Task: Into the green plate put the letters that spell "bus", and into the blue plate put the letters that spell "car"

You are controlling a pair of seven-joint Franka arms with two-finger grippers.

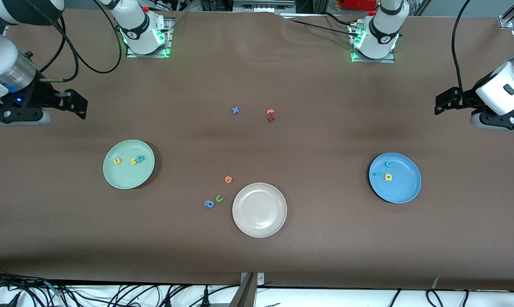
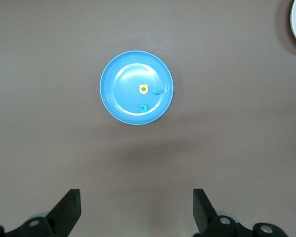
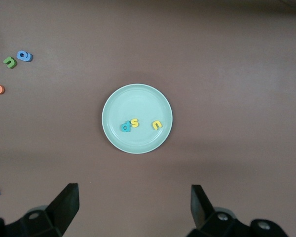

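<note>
Three round plastic plates sit on the brown table. Nearest the front camera is the beige plate, bare, with spare blue, green and orange foam letters beside it. Farther off, the pale green plate carries yellow "u", yellow "s" and teal "b"; the mid-blue plate carries teal "c", teal "r" and yellow "a". The left arm waits, the right arm is moving: the left gripper and right gripper hang wide open and empty, high over their plates. The sorting looks complete; I judge the only risk is a needless descent nudging light letters out.
</note>
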